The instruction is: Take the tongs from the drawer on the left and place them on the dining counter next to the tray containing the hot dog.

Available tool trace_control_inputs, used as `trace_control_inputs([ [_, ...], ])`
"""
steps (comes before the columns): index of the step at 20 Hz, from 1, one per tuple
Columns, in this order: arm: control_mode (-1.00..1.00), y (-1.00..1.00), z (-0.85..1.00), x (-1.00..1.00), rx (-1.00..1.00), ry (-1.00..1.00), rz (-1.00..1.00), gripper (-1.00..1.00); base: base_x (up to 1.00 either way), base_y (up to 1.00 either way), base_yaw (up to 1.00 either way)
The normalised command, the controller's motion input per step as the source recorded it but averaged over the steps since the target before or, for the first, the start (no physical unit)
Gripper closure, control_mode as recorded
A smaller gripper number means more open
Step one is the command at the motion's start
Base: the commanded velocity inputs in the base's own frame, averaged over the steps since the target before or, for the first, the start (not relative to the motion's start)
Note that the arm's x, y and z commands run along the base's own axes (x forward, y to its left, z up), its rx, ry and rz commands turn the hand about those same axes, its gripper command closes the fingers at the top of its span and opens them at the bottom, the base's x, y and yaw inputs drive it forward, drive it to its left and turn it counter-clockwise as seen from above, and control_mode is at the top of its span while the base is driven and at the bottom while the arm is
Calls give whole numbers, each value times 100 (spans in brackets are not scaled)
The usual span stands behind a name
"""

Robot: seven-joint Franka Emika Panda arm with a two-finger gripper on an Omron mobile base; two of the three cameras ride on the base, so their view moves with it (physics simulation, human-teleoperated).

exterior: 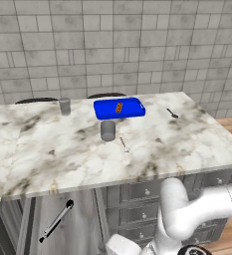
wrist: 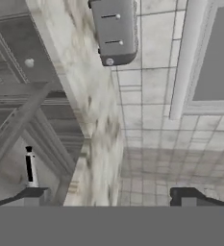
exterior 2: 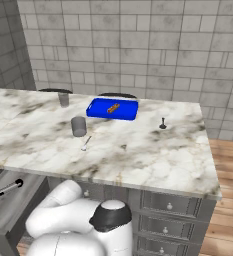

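The arm folds low, its gripper (wrist: pixel 111 194) with jaws spread wide, empty.

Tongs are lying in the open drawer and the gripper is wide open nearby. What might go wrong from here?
1. The tongs are slim and lie flat in the drawer, so the open gripper may close beside them or only pinch one arm.
2. The counter edge overhangs the drawer; lifting straight up might knock the tongs against it.
3. A grey cup and a thin utensil lie in front of the tray, crowding the drop spot.
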Motion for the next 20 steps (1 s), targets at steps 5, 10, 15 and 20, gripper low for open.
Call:
trace_control_inputs([
  [5,-100,-18,100,-25,0,28,-9,-100,0,0,0],
  [10,-100,-4,71,16,-1,44,-10,-100,0,0,0],
  [15,-100,0,14,57,-8,63,-18,-100,0,0,0],
  [20,-100,0,1,11,-2,16,-7,-100,0,0,0],
])
